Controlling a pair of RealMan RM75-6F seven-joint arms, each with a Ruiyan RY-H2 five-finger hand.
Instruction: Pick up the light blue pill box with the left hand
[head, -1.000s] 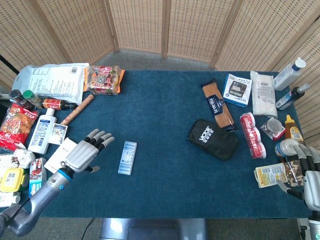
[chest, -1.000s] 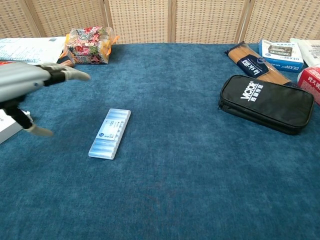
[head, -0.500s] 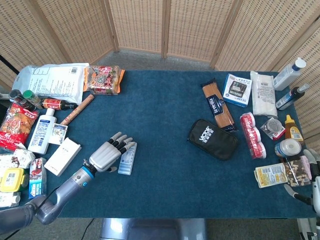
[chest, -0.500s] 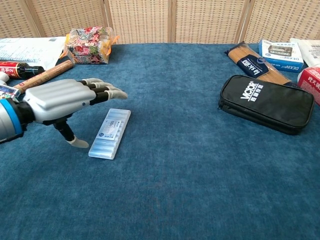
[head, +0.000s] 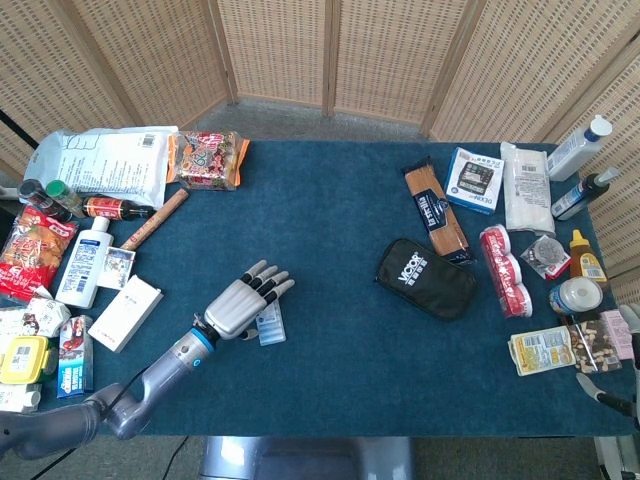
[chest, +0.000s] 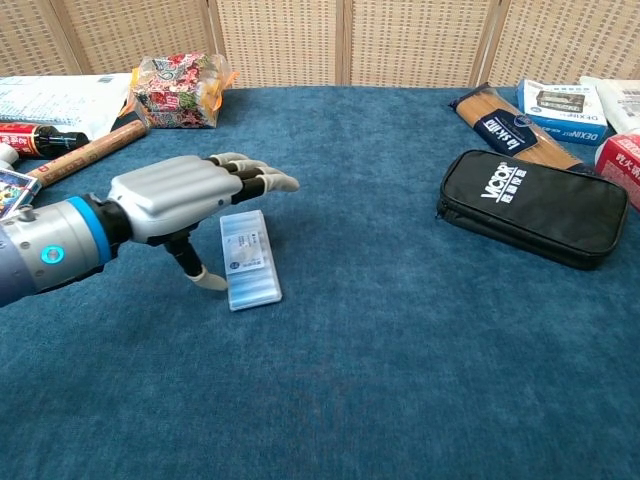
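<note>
The light blue pill box lies flat on the blue table cloth, left of centre and near the front. My left hand hovers over its left part, palm down and fingers spread above the box's far end. The thumb tip rests on the cloth against the box's left edge. The hand holds nothing. Of my right hand only the thumb and a fingertip show at the right edge of the head view, spread open.
A black zip pouch lies right of centre. A white box, bottles and packets crowd the left edge. A snack bag sits at the back left. Cans, bottles and boxes line the right side.
My left hand has moved right and now covers the pill box. The box has slid right and turned. My right hand has drawn back almost out of the head view.
</note>
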